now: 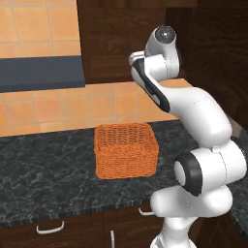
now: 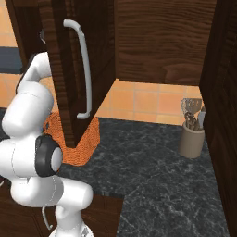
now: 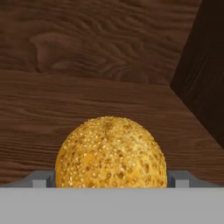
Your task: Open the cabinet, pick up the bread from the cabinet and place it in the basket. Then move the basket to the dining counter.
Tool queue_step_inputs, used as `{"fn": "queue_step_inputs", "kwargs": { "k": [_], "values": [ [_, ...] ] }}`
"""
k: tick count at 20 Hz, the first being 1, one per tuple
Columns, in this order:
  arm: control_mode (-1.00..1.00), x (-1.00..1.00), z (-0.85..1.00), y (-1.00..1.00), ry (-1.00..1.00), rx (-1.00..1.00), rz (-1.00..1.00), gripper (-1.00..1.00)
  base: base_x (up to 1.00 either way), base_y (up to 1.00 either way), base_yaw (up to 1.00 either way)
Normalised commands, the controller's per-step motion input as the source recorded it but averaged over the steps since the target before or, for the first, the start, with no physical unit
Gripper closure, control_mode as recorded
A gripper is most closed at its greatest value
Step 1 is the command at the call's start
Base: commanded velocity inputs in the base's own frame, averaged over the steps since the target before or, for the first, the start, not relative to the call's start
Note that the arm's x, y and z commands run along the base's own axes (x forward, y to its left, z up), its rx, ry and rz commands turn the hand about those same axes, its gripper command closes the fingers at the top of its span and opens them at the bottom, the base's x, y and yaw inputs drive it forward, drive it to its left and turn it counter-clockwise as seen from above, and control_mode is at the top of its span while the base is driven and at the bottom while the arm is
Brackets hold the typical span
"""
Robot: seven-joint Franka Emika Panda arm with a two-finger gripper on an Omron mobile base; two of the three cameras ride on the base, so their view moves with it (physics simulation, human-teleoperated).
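The bread (image 3: 111, 153), a golden seeded bun, rests on the dark wood shelf inside the cabinet (image 3: 109, 39). My gripper (image 3: 110, 178) is open, with one fingertip (image 3: 43, 178) at each side of the bun, close to or touching it. In the right base view the cabinet door (image 2: 65, 55) stands swung open, its long silver handle (image 2: 84, 69) facing the camera. My arm (image 1: 164, 63) reaches up behind that door. The orange wicker basket (image 1: 126, 150) stands empty on the black granite counter (image 1: 43, 164) below the cabinet; its edge (image 2: 88, 139) pokes out under the door.
A tan utensil holder (image 2: 192, 136) with spoons stands at the back right of the counter. A dark range hood (image 1: 41, 72) hangs at the left. Tall dark cabinet sides (image 2: 222, 115) close off the right. Low drawers (image 1: 50, 226) run under the counter.
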Motion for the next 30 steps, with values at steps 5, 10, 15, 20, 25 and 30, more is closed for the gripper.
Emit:
{"fn": "queue_step_inputs", "kwargs": {
  "k": [5, 10, 15, 20, 25, 30],
  "values": [
    [-1.00, -0.96, 0.07, 0.12, -0.13, 0.00, 0.00, 1.00, 0.00, 0.00, 0.00],
    [-1.00, -1.00, 0.61, 0.29, 0.00, 0.03, 0.00, 1.00, 0.00, 0.00, 0.00],
    [-1.00, -1.00, 0.37, 0.11, 0.00, 0.04, 0.00, 1.00, 0.00, 0.00, 0.00],
    [-1.00, -1.00, -0.09, 0.00, 0.00, 0.04, 0.00, 1.00, 0.00, 0.00, 0.00],
    [-1.00, -1.00, -0.54, 0.00, 0.00, 0.04, -0.01, 1.00, 0.00, 0.00, 0.00],
    [-1.00, -1.00, -0.60, 0.06, 0.00, 0.01, -0.04, 1.00, 0.00, 0.00, 0.00]
  ]
}}
